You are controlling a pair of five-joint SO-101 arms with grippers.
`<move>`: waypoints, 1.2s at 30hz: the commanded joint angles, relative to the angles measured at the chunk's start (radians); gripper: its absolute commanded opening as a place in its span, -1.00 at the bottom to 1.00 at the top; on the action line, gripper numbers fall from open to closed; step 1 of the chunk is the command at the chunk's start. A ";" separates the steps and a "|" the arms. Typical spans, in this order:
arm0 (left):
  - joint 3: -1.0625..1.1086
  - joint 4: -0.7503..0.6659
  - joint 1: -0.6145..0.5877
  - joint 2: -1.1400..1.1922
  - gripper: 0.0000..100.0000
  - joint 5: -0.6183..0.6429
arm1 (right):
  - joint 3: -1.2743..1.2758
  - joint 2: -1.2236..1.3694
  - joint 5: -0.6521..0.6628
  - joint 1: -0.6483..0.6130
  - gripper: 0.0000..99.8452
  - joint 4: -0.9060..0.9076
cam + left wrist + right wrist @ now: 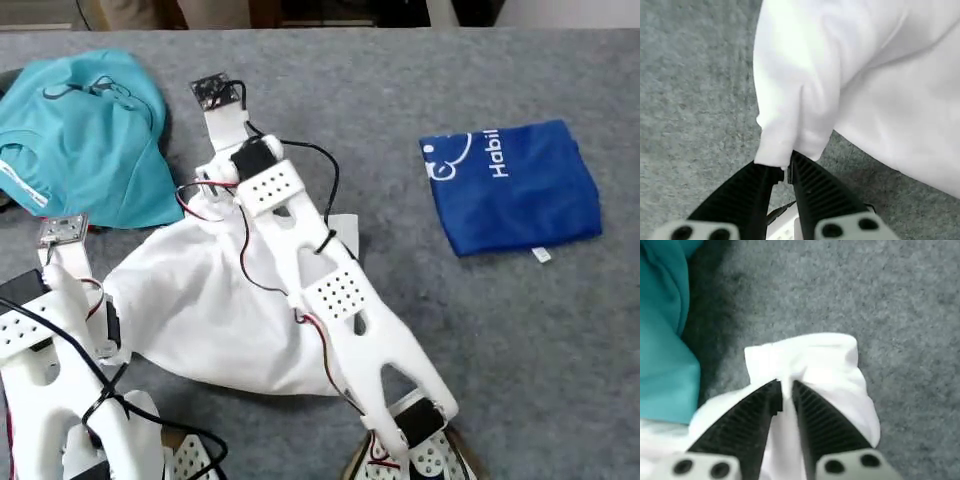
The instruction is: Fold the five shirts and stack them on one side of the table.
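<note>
White shirt (195,312) — long axis perhaps diagonal

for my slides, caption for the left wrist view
Left gripper shut on a bunched edge of the white shirt over the grey table

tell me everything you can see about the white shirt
The white shirt is plain soft cloth, crumpled and unfolded on the grey table. The left gripper pinches a bunched edge at one side; the right gripper pinches a corner close beside the teal shirt. The right arm stretches over its middle. No print shows.
</note>
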 commanded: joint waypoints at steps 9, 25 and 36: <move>-0.003 -0.184 0.000 -0.008 -0.96 0.204 | -0.062 -0.199 0.121 0.246 -1.00 0.339; -0.002 -0.390 0.138 -0.002 -0.96 0.351 | 0.854 -0.768 0.285 0.535 -1.00 0.334; -0.302 -0.489 0.261 0.426 -0.96 0.566 | 1.765 -1.394 0.387 0.538 -0.99 0.160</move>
